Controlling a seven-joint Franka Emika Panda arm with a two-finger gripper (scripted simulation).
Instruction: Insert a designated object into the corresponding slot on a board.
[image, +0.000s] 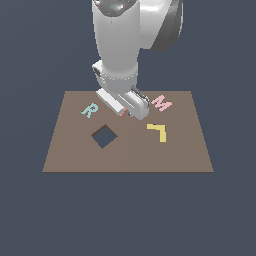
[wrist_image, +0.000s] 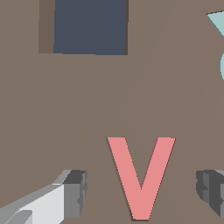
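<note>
In the wrist view the designated object, a flat red "V" (wrist_image: 141, 175), lies on the brown board (wrist_image: 65, 109). My gripper (wrist_image: 142, 192) is open and straddles it. One finger (wrist_image: 74, 192) stands on one side and the other finger (wrist_image: 210, 190) on the opposite side, both apart from the letter. In the exterior view the gripper (image: 125, 112) hangs low over the board (image: 130, 157) near its far middle, and only a red sliver of the V (image: 121, 113) shows beneath it. No V-shaped slot shows in either view; it is hidden or out of view.
A dark square hole (image: 104, 136) (wrist_image: 89, 26) is cut in the board in front of the gripper. A teal "R" (image: 89, 110) (wrist_image: 220, 43) lies toward the exterior view's left. A pink "M" (image: 161, 103) and a yellow "L" (image: 158, 132) lie toward its right.
</note>
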